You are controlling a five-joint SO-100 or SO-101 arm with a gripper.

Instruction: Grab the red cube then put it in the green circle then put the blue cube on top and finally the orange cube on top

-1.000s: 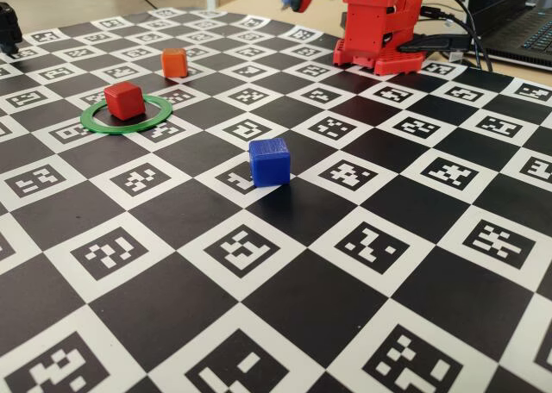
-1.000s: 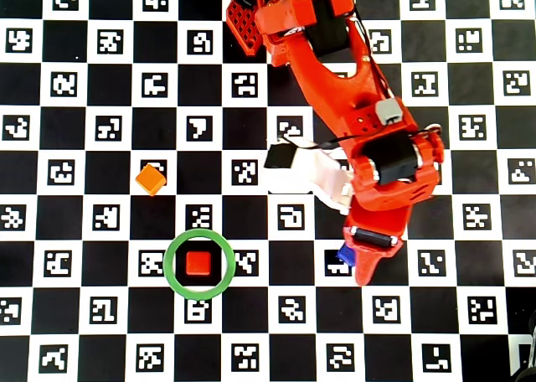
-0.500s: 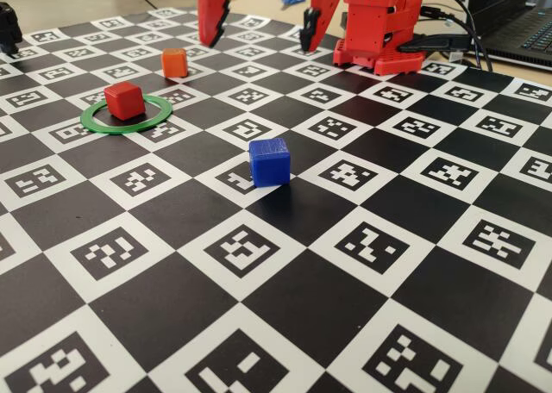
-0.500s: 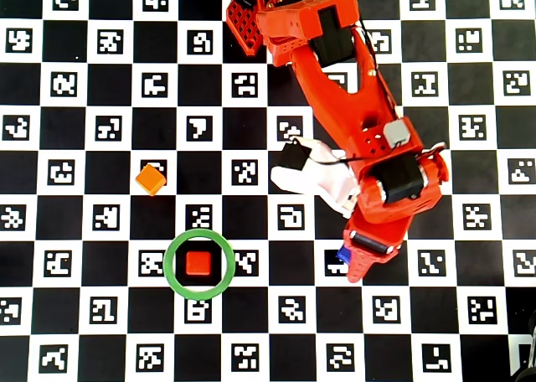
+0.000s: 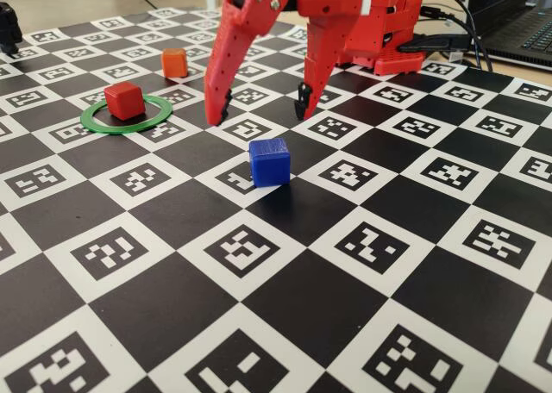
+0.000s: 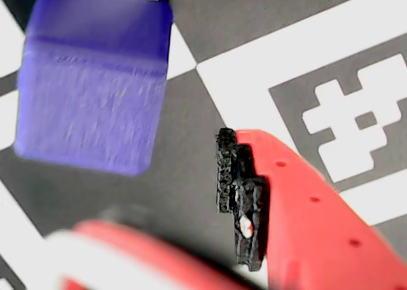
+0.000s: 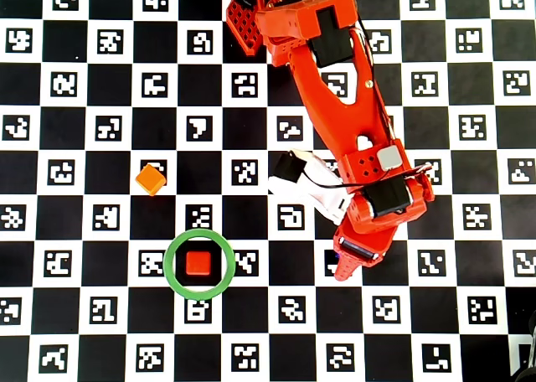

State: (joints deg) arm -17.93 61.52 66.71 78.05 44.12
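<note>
The red cube (image 5: 124, 100) (image 7: 198, 263) sits inside the green circle (image 5: 95, 122) (image 7: 170, 263). Behind it on the board is the orange cube (image 5: 174, 62) (image 7: 151, 179). The blue cube (image 5: 269, 161) stands alone on the board. In the wrist view the blue cube (image 6: 95, 80) fills the upper left, just ahead of the black-padded finger (image 6: 240, 194). My red gripper (image 5: 257, 115) hangs open just behind and above the blue cube, fingertips spread wider than the cube and holding nothing. In the overhead view the gripper (image 7: 347, 260) covers almost all of the blue cube.
The board is a black-and-white checker of printed markers (image 5: 259, 255). The arm's red base (image 5: 384, 40) stands at the back. A laptop with cables (image 5: 526, 31) lies at the back right. A dark object (image 5: 7, 27) sits at the far left edge.
The arm has swung down and forward. The open gripper dropped from above the fixed view to just behind the blue cube. The cubes and the ring have not moved.
</note>
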